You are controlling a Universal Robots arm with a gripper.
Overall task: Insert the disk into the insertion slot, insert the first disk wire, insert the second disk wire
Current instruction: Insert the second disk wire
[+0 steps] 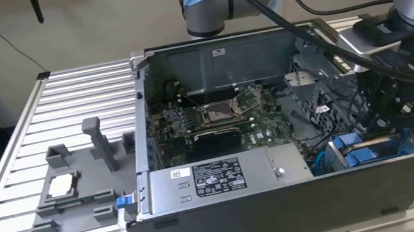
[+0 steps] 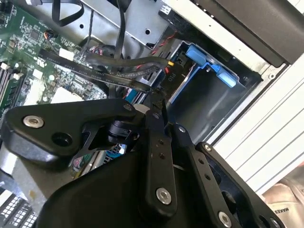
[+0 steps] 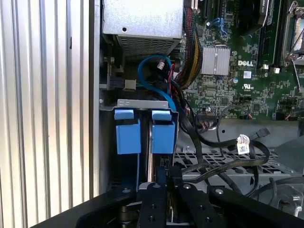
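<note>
My gripper (image 1: pixel 395 130) reaches down into the open computer case at the exterior view's right, over the insertion slot (image 1: pixel 358 152), a dark metal bay with blue rails. In the second wrist view its black fingers (image 2: pixel 158 110) stand nearly together at the end of a flat black disk wire (image 2: pixel 97 71). Beside them, a black plug with red and black leads (image 2: pixel 171 72) sits at the bay's (image 2: pixel 205 102) mouth. In the first wrist view the gripper's fingertips are just below the right-hand one of the two blue tabs (image 3: pixel 164 135). The disk is hidden.
The motherboard (image 1: pixel 219 114) and the silver power supply (image 1: pixel 221 176) occupy the case. Loose black cables and a blue cable (image 3: pixel 151 71) crowd the space beside the bay. A light grey fixture with posts (image 1: pixel 76 191) rests on the slatted table (image 1: pixel 0 188).
</note>
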